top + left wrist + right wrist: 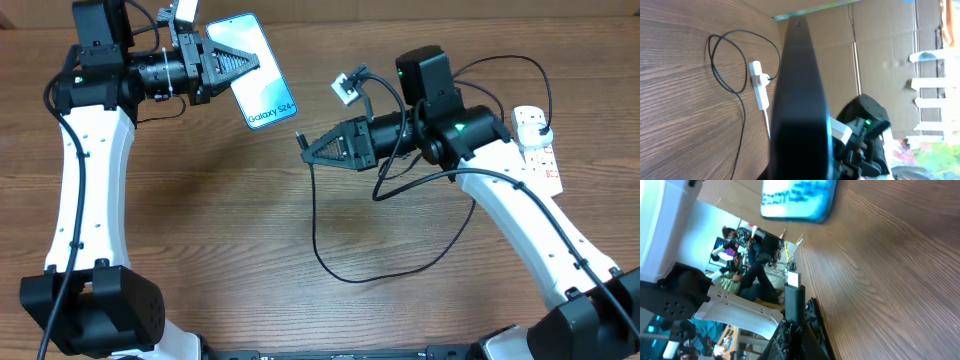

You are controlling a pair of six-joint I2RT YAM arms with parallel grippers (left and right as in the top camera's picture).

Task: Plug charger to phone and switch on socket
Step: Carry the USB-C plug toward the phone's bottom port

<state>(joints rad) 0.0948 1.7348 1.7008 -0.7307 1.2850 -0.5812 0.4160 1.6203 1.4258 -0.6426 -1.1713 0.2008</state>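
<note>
My left gripper is shut on the phone, holding it tilted above the table at the upper left; its blue-and-white screen reads "Galaxy S24". In the left wrist view the phone shows edge-on as a dark slab. My right gripper is shut on the charger's connector tip, which points toward the back, near the phone's lower end, with a gap between them. The charger cable loops over the table toward the socket, a white power strip at the right. In the right wrist view the connector points toward the phone's lower end.
The socket and the looped cable also show in the left wrist view. A small white camera block sits on the right arm above the gripper. Cardboard walls stand beyond the table edge.
</note>
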